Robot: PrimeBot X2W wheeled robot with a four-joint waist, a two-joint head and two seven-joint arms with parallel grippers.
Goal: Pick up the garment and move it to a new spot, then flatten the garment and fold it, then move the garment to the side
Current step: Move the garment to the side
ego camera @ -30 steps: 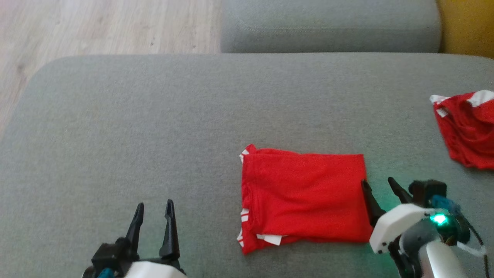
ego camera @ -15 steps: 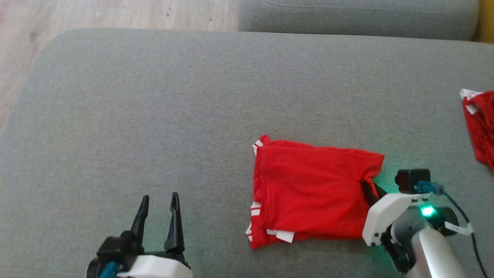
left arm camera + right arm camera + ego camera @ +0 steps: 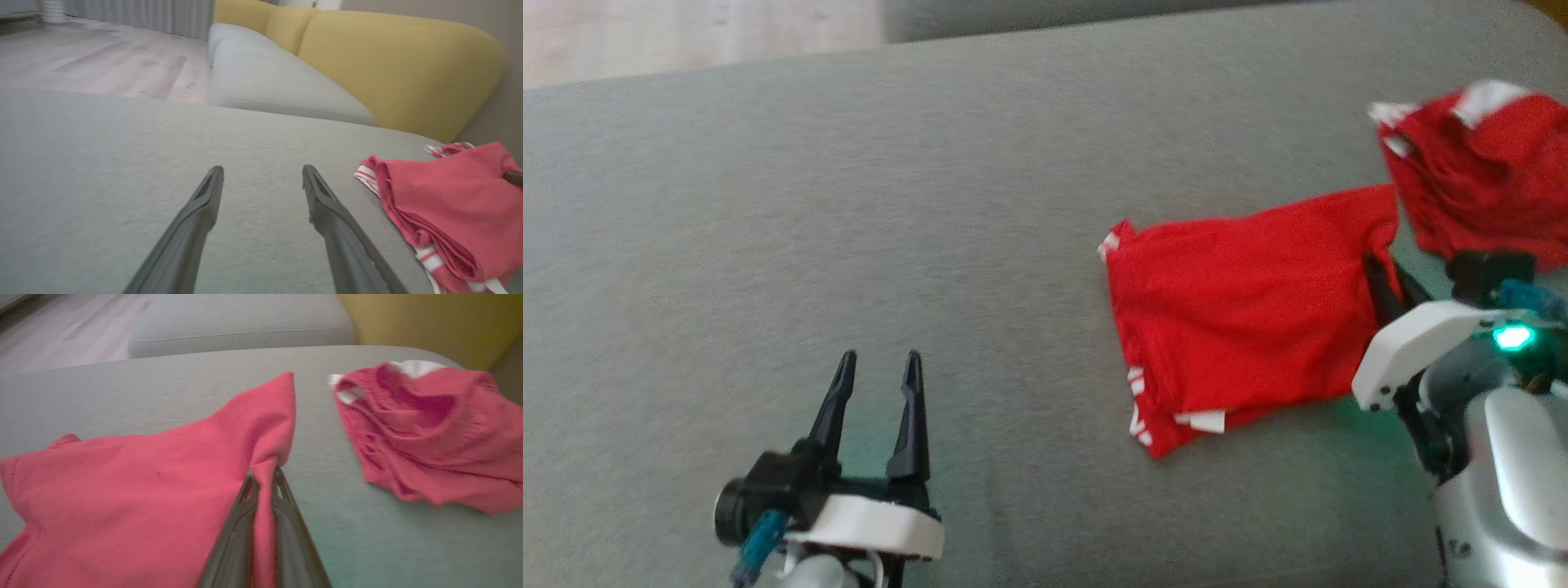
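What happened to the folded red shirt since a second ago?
The right gripper closed on the folded garment's right edge and dragged that corner toward the crumpled red garment. The left gripper stayed open and empty over the grey cushion.

You see the garment (image 3: 1241, 327), red with white striped trim, folded into a rough rectangle on the grey cushion (image 3: 849, 204). Its right edge is bunched and lifted, pinched between the closed fingers of the right gripper (image 3: 1382, 265); the rest lies flat.
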